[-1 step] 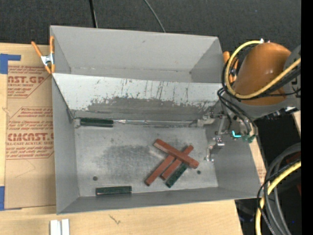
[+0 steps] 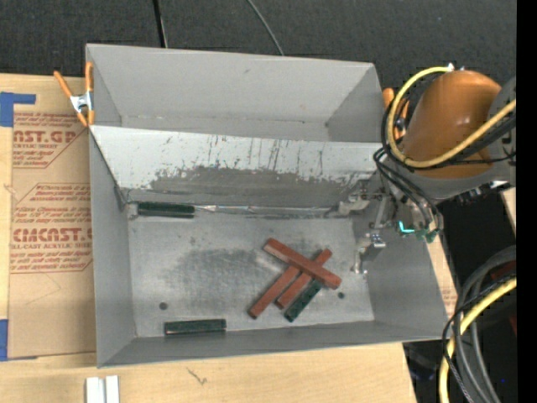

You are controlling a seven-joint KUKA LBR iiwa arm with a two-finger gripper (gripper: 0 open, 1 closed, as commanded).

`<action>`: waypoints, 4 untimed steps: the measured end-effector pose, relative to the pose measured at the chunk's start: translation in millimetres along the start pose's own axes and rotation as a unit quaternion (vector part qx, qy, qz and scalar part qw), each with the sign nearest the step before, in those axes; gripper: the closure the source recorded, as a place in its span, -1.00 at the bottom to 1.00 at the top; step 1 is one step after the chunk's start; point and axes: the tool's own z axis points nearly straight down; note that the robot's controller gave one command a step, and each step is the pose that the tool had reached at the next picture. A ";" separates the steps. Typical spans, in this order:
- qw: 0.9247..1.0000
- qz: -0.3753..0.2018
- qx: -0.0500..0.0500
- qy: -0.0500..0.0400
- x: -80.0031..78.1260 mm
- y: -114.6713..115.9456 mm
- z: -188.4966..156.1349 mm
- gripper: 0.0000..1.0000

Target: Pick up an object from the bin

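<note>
Toward the right of the bin's (image 2: 235, 91) floor, nearer its near edge than its far one, a small heap of four bars: three reddish-brown, as far as the overlap allows a count, and one dark green. On top, crosswise, the long reddish-brown bar (image 2: 294, 260), slanting from the middle of the floor toward the right wall. Beneath it, slanting the other way, two more reddish-brown bars (image 2: 268, 299), side by side and touching. Against their near side, partly covered, the heap's dark green bar (image 2: 302, 302). Just beside the top bar's right end, close to the right wall, the gripper (image 2: 362, 263), low over the floor, nothing visible in its grasp; pincer apart or together, cannot tell. Well apart from the heap, two further dark green bars, making three in all: the far dark green bar (image 2: 165, 211) along the floor's far edge at the left corner, the near dark green bar (image 2: 195, 327) along the near edge, left of centre. Over the bin's right rim, the arm's orange cover (image 2: 449, 112), looped by yellow cables (image 2: 394, 116) and partly cut off.
</note>
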 end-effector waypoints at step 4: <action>0.998 -0.070 -0.001 0.002 -5.3 18.2 85.7 1.00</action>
